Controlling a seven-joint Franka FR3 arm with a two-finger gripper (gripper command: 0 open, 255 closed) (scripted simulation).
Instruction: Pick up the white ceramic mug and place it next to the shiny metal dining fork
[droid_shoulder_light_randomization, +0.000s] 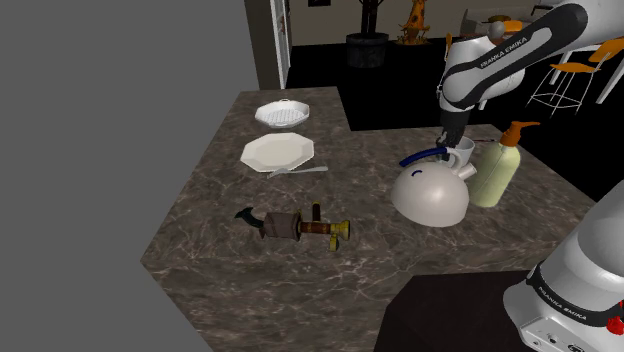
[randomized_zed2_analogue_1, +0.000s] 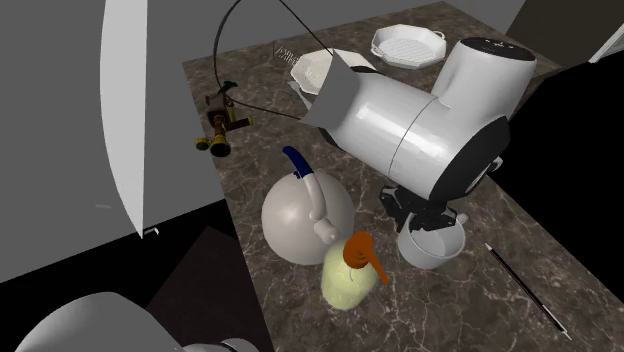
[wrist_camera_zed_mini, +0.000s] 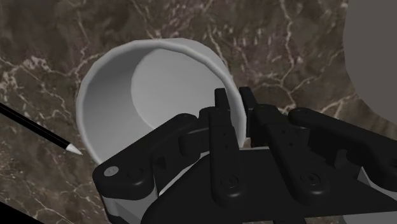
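**White mug, gripped at the rim, well apart from the fork**

Wrist view: the claw (wrist_camera_zed_mini: 235, 102) is clamped on the white mug (wrist_camera_zed_mini: 149, 86). One black finger is inside the wall and the other outside, with the rim pinched between them. The mug's mouth faces the camera. A thin black stick (wrist_camera_zed_mini: 39, 132) with a pale tip lies on the dark marbled worktop (wrist_camera_zed_mini: 267, 38), near the mug but not touching it.

Shoulder view: the grey fork (droid_shoulder_light_randomization: 297, 172) lies just in front of a flat white plate (droid_shoulder_light_randomization: 277, 152), and a ridged white dish (droid_shoulder_light_randomization: 283, 114) sits behind that. The mug is well apart from the fork, towards this view's right. It is just beside a white domed kettle (droid_shoulder_light_randomization: 430, 195) with a blue handle and a pale-green soap bottle (droid_shoulder_light_randomization: 495, 172) with an orange pump. A brown-and-brass object (droid_shoulder_light_randomization: 295, 228) lies on its side nearer the front edge.

Second exterior view: the mug hangs directly under the wrist, to the right of the kettle. I cannot tell whether its base touches the worktop.

Arm (droid_shoulder_light_randomization: 500, 55): it arches high over the kettle, the forearm slants down, and the hand points straight down onto the mug.
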